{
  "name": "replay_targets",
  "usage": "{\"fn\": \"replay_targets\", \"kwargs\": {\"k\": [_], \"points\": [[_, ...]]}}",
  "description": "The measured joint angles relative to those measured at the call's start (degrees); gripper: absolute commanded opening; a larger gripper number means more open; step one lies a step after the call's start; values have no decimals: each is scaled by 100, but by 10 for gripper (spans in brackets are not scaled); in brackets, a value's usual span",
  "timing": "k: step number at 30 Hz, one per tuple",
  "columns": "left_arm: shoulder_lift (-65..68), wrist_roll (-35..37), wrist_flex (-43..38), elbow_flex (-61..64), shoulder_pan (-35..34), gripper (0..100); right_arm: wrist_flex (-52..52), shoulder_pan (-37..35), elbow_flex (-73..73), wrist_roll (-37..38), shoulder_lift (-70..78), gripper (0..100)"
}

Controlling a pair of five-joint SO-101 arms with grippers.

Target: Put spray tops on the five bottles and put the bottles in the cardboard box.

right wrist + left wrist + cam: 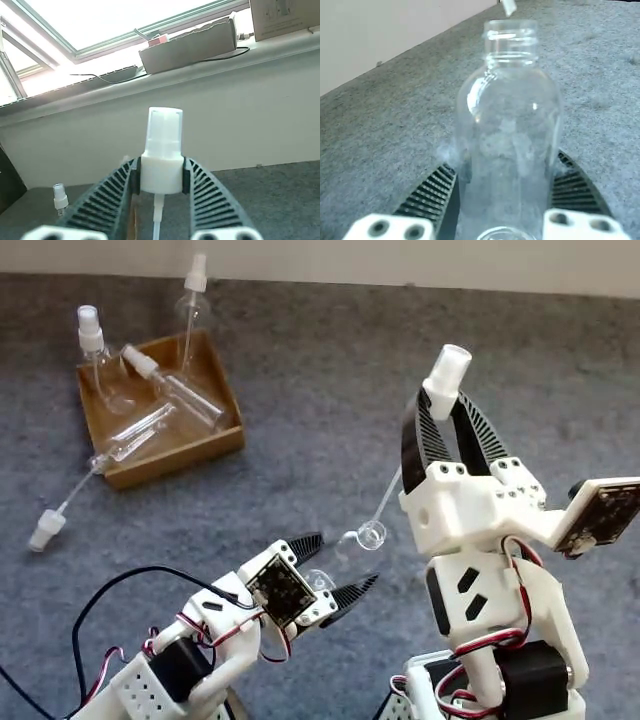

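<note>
The clear round bottle (510, 140) sits clamped by its belly in the left gripper (335, 565). It is held low over the grey carpeted table (330, 370) with its open threaded neck pointing toward the other arm. The white spray top (447, 368) is pinched at its collar between the black ribbed fingers of the right gripper (160, 165) and held high with its nozzle up. Its thin clear dip tube (388, 498) curves down and ends just beside the bottle's mouth. Whether the tip has entered cannot be told.

The step in hand appears to be threading that tube into the neck. The tube is springy and bent, so its tip should probably be centred over the opening first. The top can then descend along the bottle's axis rather than straight down. The left arm would do best to hold firm, since the smooth wall could slip or twist once the collar is pressed on.

Well apart at the far left, the brown cardboard box (180, 462) holds several capped bottles (185, 400). A loose spray head (45, 530) lies just outside it.
</note>
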Motion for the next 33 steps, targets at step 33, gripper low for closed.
{"fn": "replay_targets", "kwargs": {"k": [33], "points": [[0,484,-123,0,-308,120,1275,-932,879,1002,-1503,111]]}}
